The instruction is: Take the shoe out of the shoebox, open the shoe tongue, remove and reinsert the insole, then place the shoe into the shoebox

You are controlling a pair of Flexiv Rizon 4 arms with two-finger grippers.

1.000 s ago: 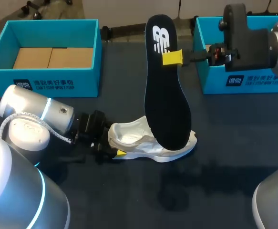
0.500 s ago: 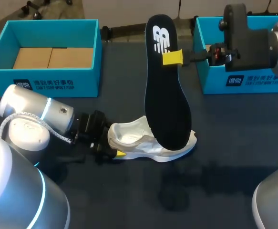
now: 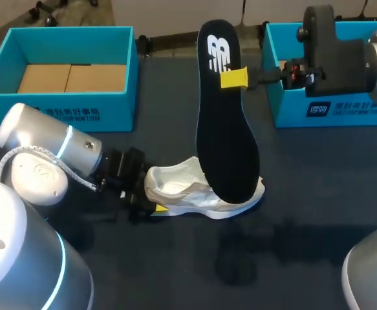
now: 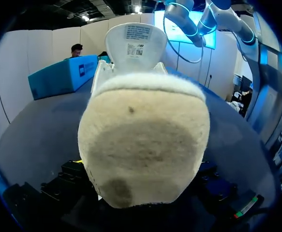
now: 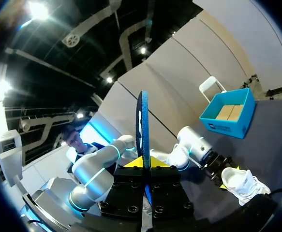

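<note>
The shoe (image 3: 188, 194) is laid on its sole near the middle of the tabletop (image 3: 304, 226), a little toward the near edge and outside both boxes. Its heel is clamped by the left gripper (image 3: 153, 195), brought in from the left edge, presumably so that the shoe is kept from sliding while the insole is worked. The black insole (image 3: 226, 129) is pinched near its upper end by the right gripper (image 3: 231, 77) and held almost upright. Its lower end is in the air, well clear of the shoe; it is not inside. The steep angle is judged to suit feeding it toe-first.

A blue shoebox (image 3: 78, 113) is set at the far left corner and a second shoebox (image 3: 350, 110) at the far right, both well apart from the shoe. Bare tabletop is seen toward the near and right edges, where room for swinging is judged ample.
</note>
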